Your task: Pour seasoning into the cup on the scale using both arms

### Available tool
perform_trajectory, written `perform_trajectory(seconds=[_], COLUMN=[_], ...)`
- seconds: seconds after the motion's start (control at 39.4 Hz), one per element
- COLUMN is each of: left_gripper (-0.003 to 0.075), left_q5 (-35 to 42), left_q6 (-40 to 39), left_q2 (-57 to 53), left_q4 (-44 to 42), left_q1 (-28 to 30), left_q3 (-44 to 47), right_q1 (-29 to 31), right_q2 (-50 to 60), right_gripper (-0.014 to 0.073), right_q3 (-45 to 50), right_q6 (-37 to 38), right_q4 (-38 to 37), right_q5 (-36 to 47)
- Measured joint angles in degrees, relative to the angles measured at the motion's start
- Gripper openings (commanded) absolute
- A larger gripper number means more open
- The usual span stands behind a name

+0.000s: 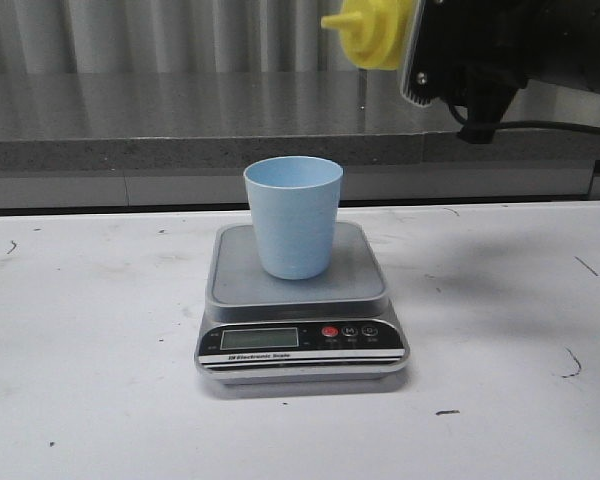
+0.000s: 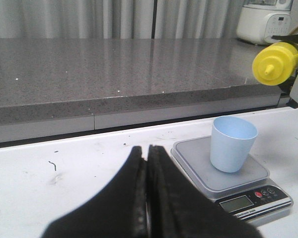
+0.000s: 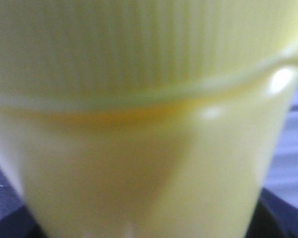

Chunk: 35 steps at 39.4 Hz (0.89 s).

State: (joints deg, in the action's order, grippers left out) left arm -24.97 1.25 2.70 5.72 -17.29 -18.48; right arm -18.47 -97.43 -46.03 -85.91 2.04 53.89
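The left pincer sits at the bottom centre of its wrist view, its two black fingers pressed flat together with nothing between them. The right pincer hangs at the upper right of the front view, clamped on the seasoning bottle.

There was one tall yellow plastic squeeze bottle with a ribbed cap and pointed nozzle, one small light blue plastic tumbler without a handle, and one flat silver-grey digital kitchen scale, which bore one LCD display and one round red button on its black front panel. Two black robot grippers could be counted, the left gripper and the right gripper, along with one white countertop appliance and one white table
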Motion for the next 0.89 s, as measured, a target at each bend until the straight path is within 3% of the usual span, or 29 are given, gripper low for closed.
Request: perform_trajectory(seconds=[0.15, 0.28, 0.89], left_gripper=[-0.0020, -0.0020, -0.0020], left_q5=[0.00, 0.00, 0.00], left_q6=[0.00, 0.00, 0.00], left_q2=[0.00, 0.00, 0.00], left_q4=[0.00, 0.00, 0.00], left_q1=[0.00, 0.00, 0.00], left_q3=[0.00, 0.00, 0.00], right_q1=[0.00, 0.00, 0.00], right_q2=[0.00, 0.00, -0.47], right_gripper=[0.0182, 0.0182, 0.0182], right_q3=[-2.90, -6.23, -9.24], right_q6=[-11.53, -15.77, -16.36], right_q4=[-4.50, -6.70, -6.80], right_q5=[-1.77, -5.66, -12.03])
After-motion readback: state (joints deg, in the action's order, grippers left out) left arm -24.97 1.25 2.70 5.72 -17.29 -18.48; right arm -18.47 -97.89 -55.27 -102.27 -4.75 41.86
